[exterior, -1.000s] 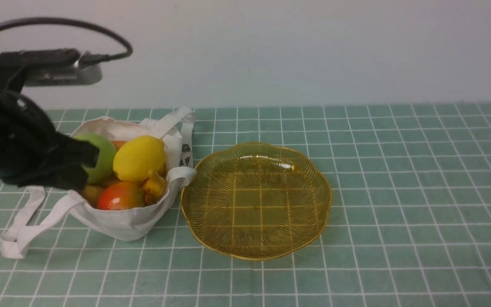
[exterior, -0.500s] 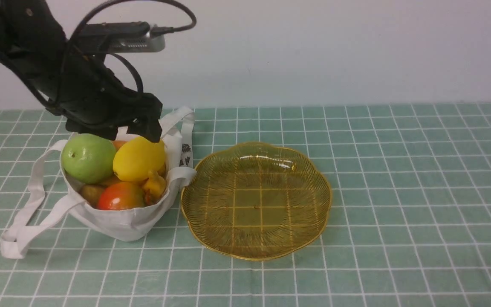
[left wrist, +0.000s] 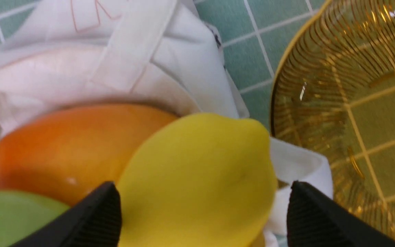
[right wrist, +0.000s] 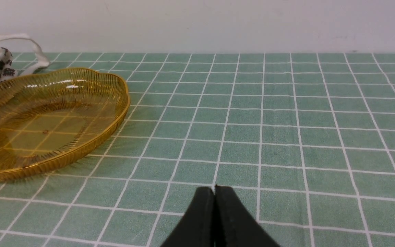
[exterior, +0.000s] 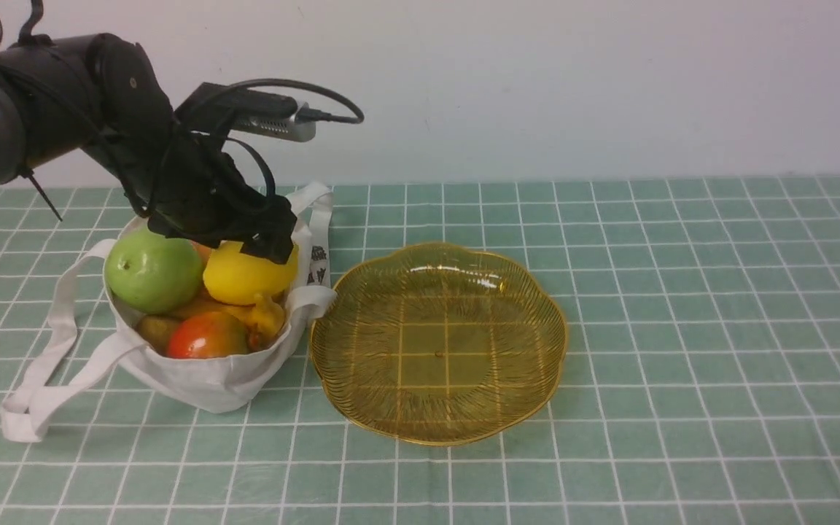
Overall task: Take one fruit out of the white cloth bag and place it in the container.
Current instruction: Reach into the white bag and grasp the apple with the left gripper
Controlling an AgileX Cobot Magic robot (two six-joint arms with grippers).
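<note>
Here, left tool (left wrist: 201,213) spread astride the lemon (left wrist: 199,164), green apple (left wrist: 14,218) just beside.

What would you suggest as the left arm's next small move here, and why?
Probably close the left gripper: its open fingers straddle the lemon in the white cloth bag, so a gentle squeeze should secure it for lifting.

Light-green apple (exterior: 152,270), yellow lemon (exterior: 245,275) and red-orange fruit (exterior: 205,335) in the off-white cloth bag (exterior: 208,380) with its dark printed tag (exterior: 316,266). Beside the bag, an amber dish (exterior: 438,430), finely ribbed; tablecloth (exterior: 682,328) sea-green with a white grid.
</note>
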